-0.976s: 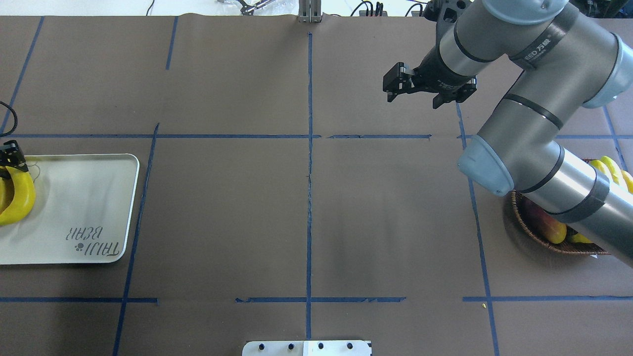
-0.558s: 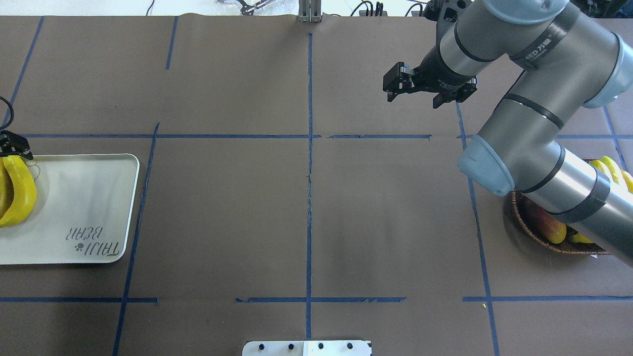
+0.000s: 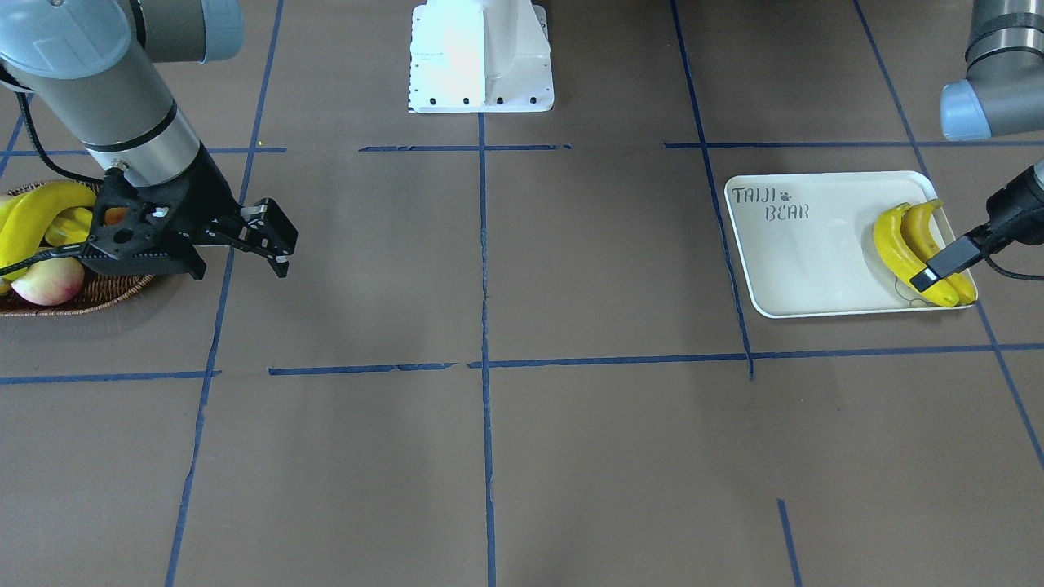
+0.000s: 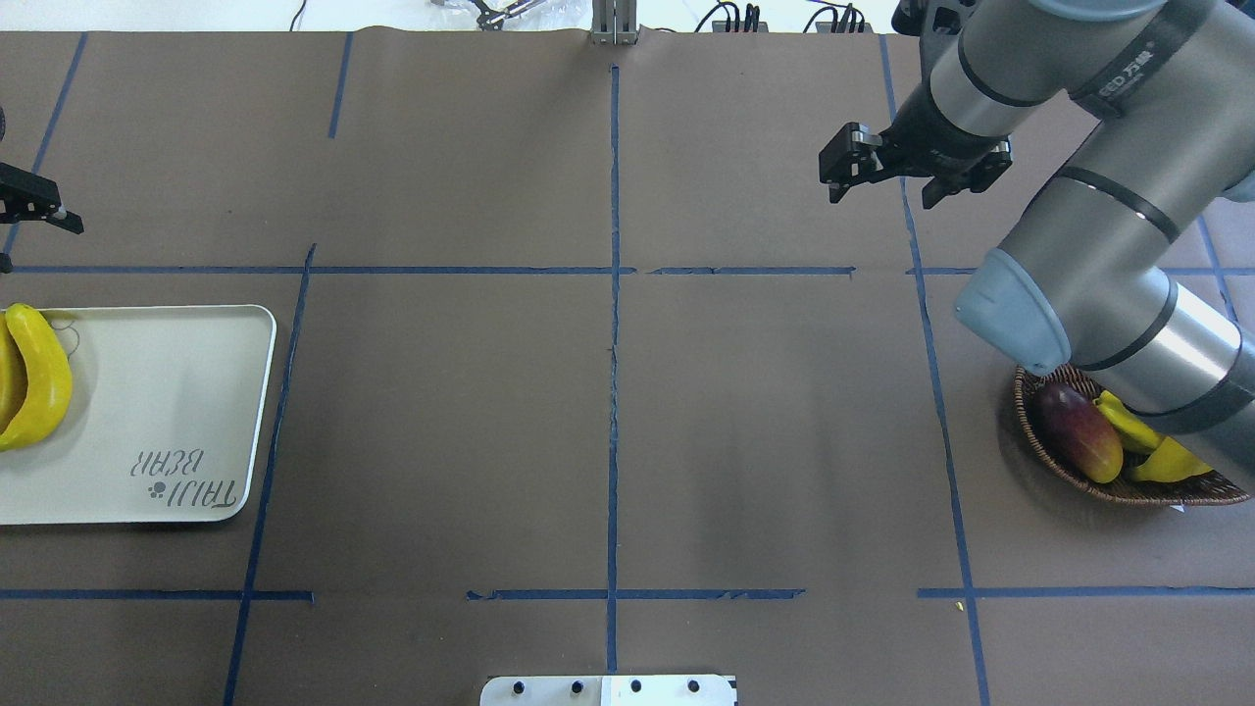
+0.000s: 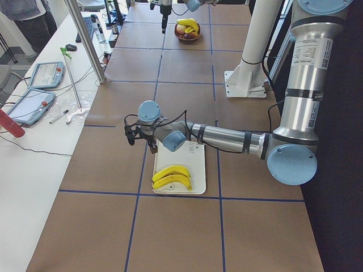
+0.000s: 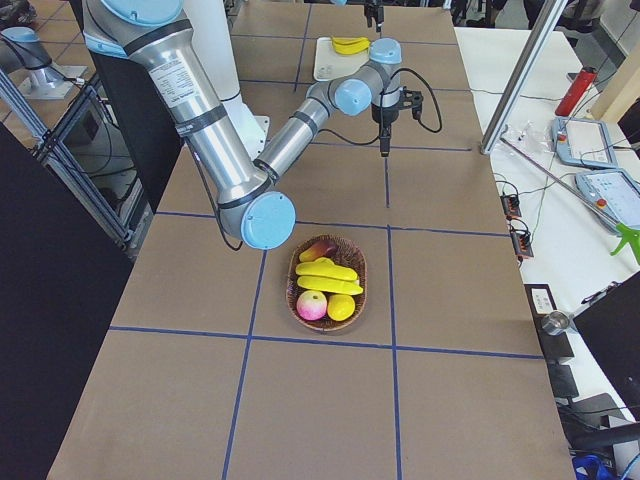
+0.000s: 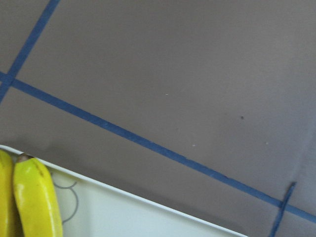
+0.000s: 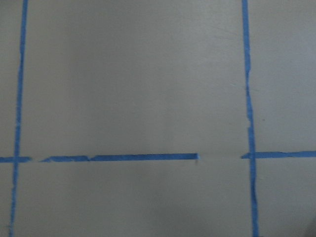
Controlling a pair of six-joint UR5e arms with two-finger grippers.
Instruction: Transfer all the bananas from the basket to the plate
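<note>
Left end effector (image 5: 142,144) lifted off bananas (image 4: 41,378), jaws seemingly parted.

Brown paper-covered table (image 4: 441,412), gridded with blue tape lines (image 4: 614,392). Directly on it:
- at robot's left end, flat cream-white rectangular tray (image 4: 176,392)
- at robot's right end, shallow oval dark-brown woven wicker basket (image 4: 1025,422)
- at robot's edge, centre, white metal base (image 3: 481,57)

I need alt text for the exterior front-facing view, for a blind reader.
Two bananas lie side by side on a cream tray at the view's right, the left arm's tool crossing their lower ends in the picture. At the view's left, the right arm's tool hangs open beside a wicker basket of fruit.
</note>
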